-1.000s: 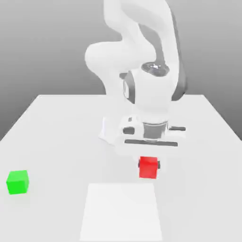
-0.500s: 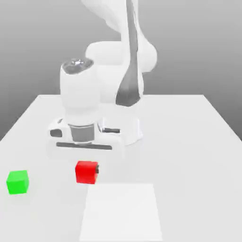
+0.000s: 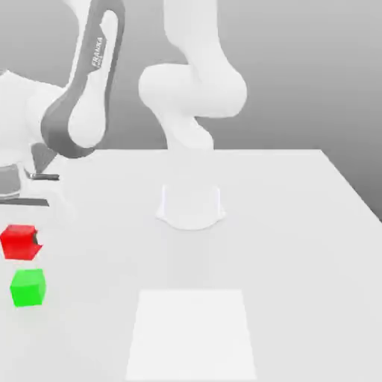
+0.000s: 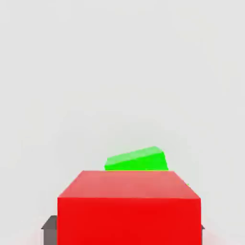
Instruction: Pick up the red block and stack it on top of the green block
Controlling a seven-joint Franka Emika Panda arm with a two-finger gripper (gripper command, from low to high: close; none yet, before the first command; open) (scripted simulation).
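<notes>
Carrying the red block (image 3: 18, 241) clear of the table (image 3: 298, 224), the gripper (image 3: 21, 242) is closed on it: dark finger pads (image 4: 49, 223) show at either side of the cube in the hand view, and a dark pad edge shows at its side in the exterior view. The block is held off the surface at the exterior view's far left, just above the green block (image 3: 27, 287), with a narrow gap between them; they are not touching.

Risks from this position:
- Misalignment. In the hand view the green block (image 4: 137, 159) sits partly hidden beyond the red block (image 4: 128, 207) and appears turned relative to it, so the two faces are probably not yet squared. A release here could leave the red cube overhanging or let it tip off.
- Lateral contact. Descending before centring could drive the red cube's lower edge into the green cube and push it aside.
- Early opening. Letting go with a gap remaining would drop the cube, and it may bounce or slide.

Arm pose: the arm reaches from its base (image 3: 191, 205) at table centre far out to the exterior view's left. The hand points straight down over the cubes, its body partly cut off by the frame edge.
</notes>
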